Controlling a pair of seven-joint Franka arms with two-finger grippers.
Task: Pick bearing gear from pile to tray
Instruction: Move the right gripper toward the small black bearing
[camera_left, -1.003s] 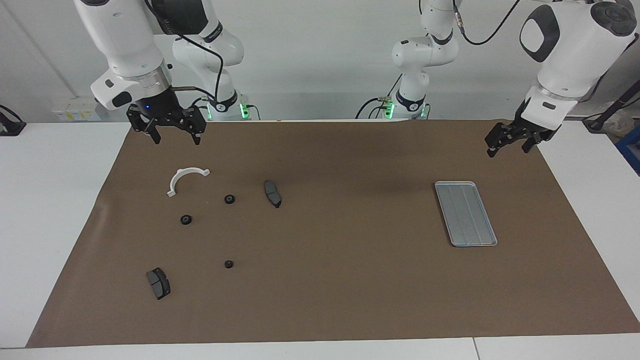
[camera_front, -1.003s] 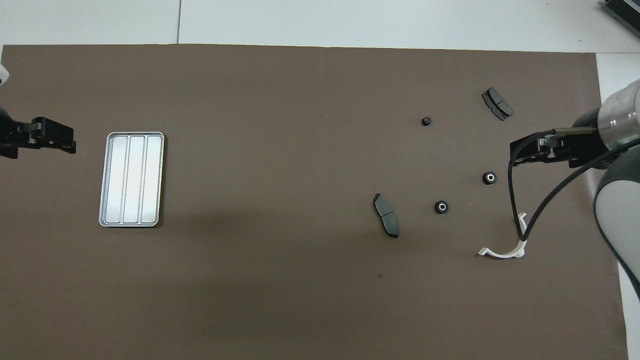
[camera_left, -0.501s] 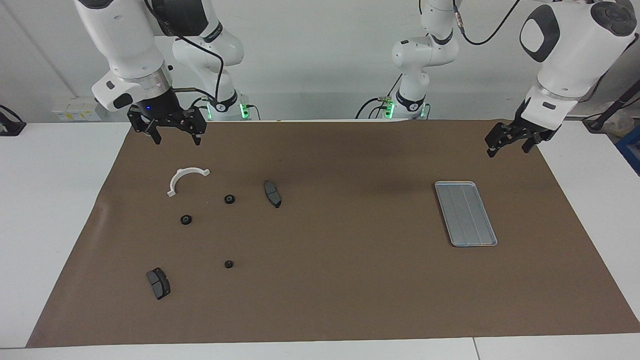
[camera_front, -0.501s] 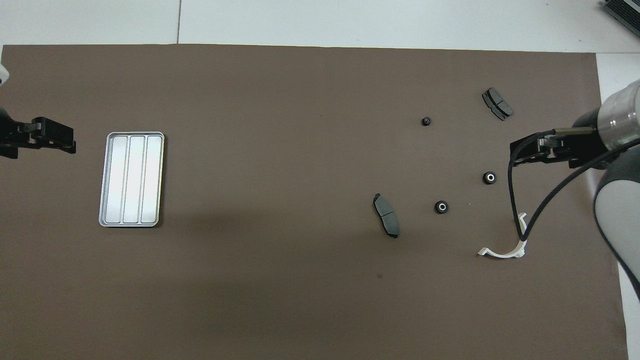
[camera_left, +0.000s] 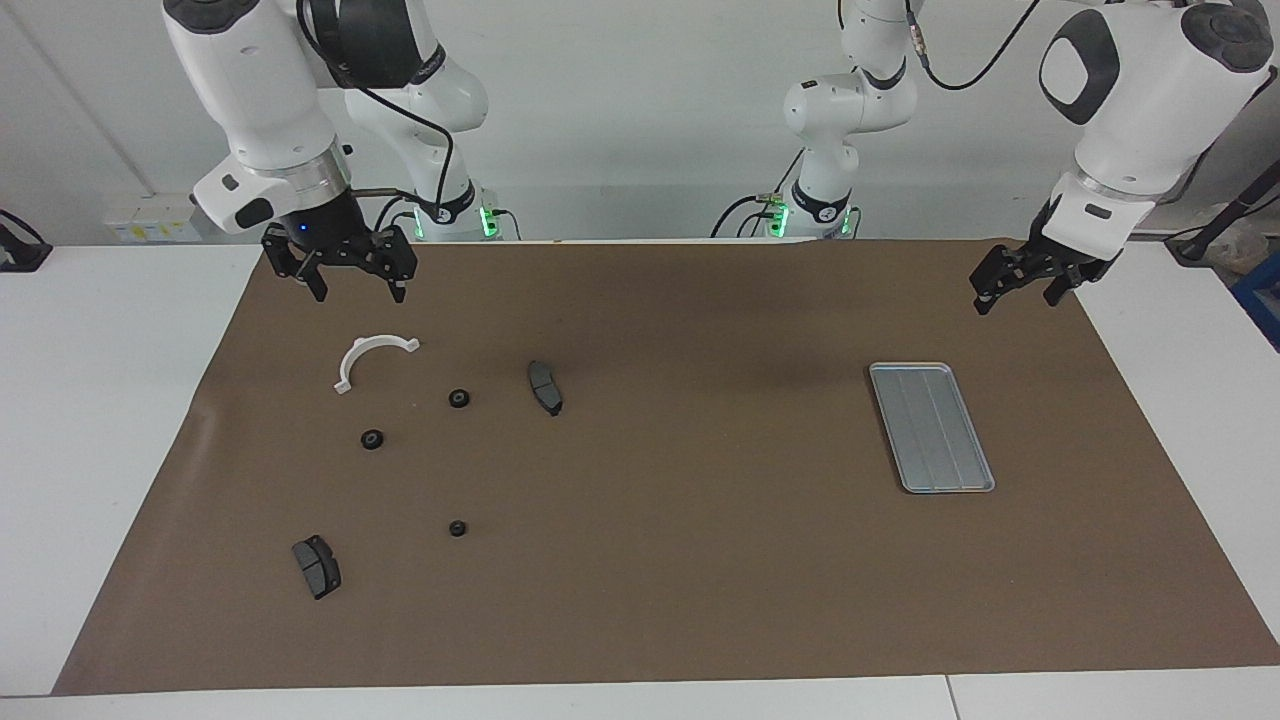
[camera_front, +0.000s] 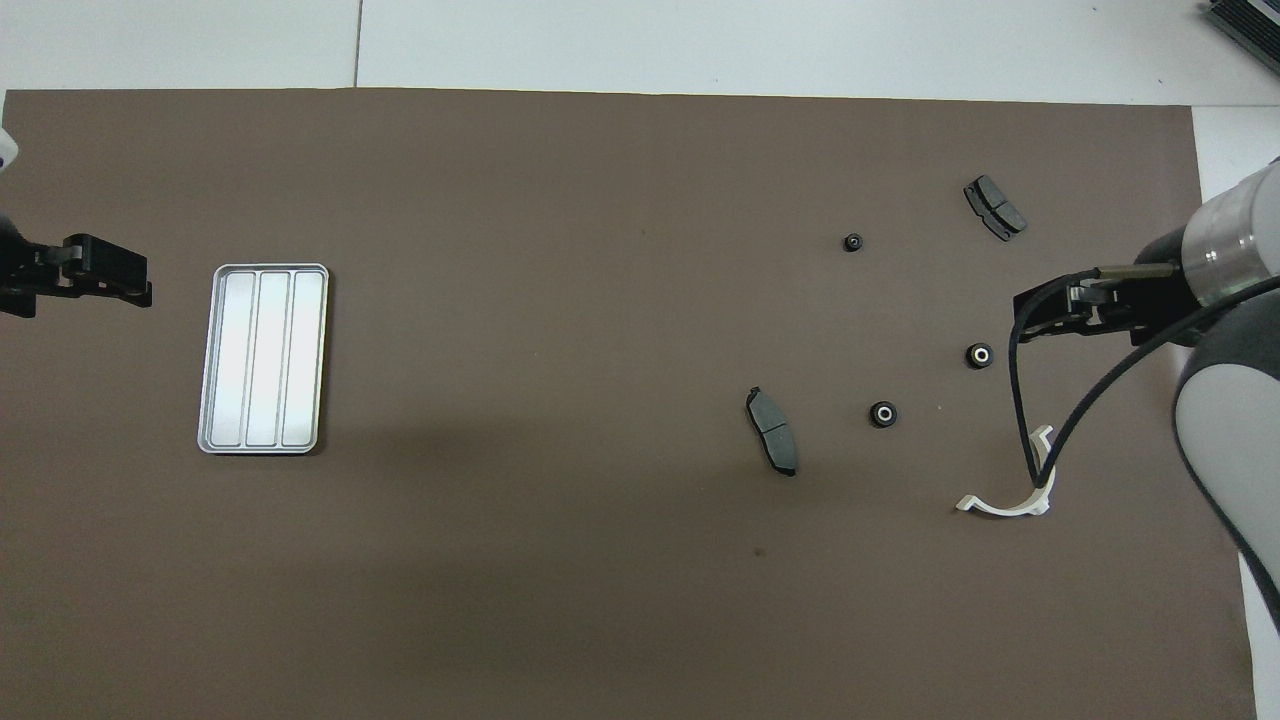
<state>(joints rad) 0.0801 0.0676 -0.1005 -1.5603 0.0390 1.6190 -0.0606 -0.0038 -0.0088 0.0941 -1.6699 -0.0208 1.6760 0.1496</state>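
The pile lies on the brown mat toward the right arm's end: three small black round pieces (camera_left: 459, 398) (camera_left: 371, 439) (camera_left: 457, 528), two dark grey pads (camera_left: 545, 387) (camera_left: 316, 567) and a white half-ring bracket (camera_left: 373, 357). My right gripper (camera_left: 355, 290) is open and empty, raised over the mat close to the bracket; in the overhead view it (camera_front: 1030, 315) hangs beside one round piece (camera_front: 979, 354). The silver tray (camera_left: 931, 427) lies empty toward the left arm's end. My left gripper (camera_left: 1015, 295) is open and empty, and waits over the mat's corner near the tray (camera_front: 263, 358).
The brown mat (camera_left: 700, 560) covers most of the white table. A black cable (camera_front: 1020, 400) hangs from the right arm over the bracket in the overhead view. The arm bases stand at the table's robot end.
My right gripper has come down a little. The left arm and all the parts have not moved.
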